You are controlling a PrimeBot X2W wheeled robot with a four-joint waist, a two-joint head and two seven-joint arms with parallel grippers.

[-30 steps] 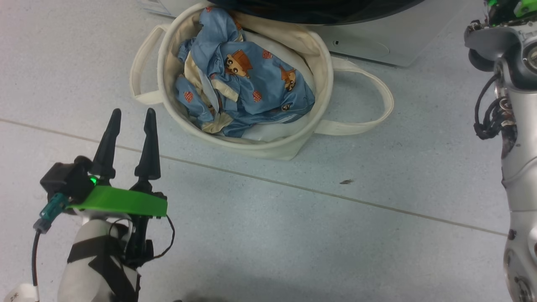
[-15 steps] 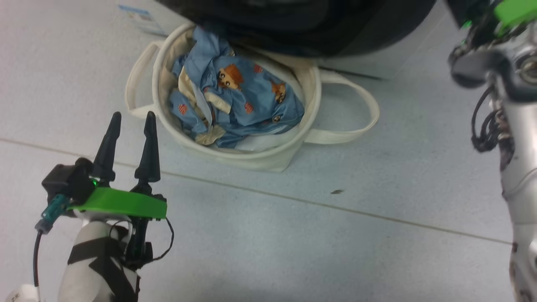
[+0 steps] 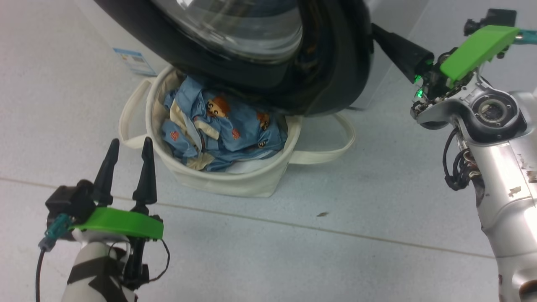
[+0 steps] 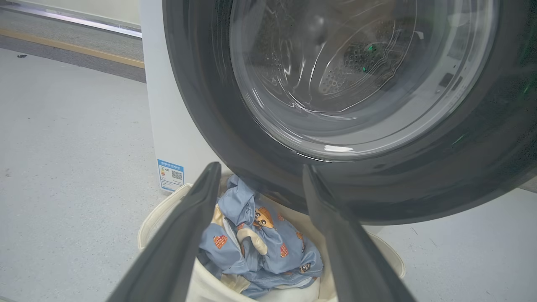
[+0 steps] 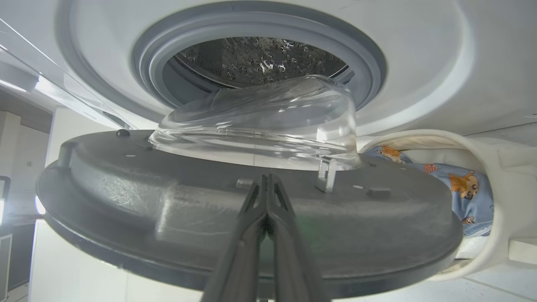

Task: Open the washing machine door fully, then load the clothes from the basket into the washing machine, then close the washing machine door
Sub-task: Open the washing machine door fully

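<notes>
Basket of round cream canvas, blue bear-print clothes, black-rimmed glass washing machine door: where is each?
Round cream canvas basket (image 3: 226, 184): head view, its front wall.
Blue bear-print clothes (image 3: 243, 131): head view, middle of the heap.
Black-rimmed glass washing machine door (image 4: 356, 71): left wrist view, clear glass bowl.

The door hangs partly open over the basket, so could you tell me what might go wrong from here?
The shut right hand seems only to press on the door, without a grip, so it may slip off. The door overhangs the basket and part of the clothes; reaching in now, the open left hand could strike it.
</notes>
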